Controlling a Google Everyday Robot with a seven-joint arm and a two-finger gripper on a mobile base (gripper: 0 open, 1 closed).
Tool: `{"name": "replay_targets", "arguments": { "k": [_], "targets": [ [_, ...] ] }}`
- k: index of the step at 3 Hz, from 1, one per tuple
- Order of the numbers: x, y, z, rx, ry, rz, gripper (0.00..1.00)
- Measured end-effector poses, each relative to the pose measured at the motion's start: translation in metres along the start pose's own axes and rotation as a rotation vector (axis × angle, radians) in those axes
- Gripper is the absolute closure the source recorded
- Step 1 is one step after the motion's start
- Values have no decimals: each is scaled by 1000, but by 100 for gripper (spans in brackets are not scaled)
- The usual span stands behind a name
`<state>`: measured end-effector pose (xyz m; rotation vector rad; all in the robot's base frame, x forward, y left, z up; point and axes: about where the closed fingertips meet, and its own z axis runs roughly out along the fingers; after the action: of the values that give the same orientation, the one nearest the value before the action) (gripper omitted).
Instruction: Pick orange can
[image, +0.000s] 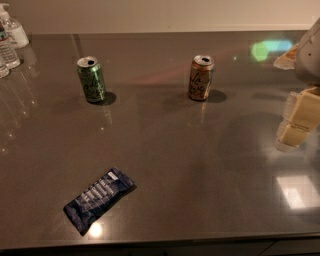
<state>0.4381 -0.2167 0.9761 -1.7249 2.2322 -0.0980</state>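
The orange can (201, 77) stands upright on the dark grey table (200, 165), at the back and right of the middle. It is orange-brown with pale lettering and a silver top that is open. My gripper (291, 131) is at the right edge of the view, cream-coloured, hanging over the table. It is to the right of the can and nearer the front, well apart from it. Nothing is seen in the gripper.
A green can (91, 79) stands upright at the back left. A dark blue snack packet (98, 199) lies flat near the front left edge. Clear plastic bottles (9, 40) stand at the far left corner. A pale wall runs behind the table.
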Motion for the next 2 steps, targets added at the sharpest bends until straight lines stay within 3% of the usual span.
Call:
{"name": "replay_targets", "arguments": {
  "k": [2],
  "targets": [
    [-8, -9, 8, -23, -37, 8, 0]
  ]
}}
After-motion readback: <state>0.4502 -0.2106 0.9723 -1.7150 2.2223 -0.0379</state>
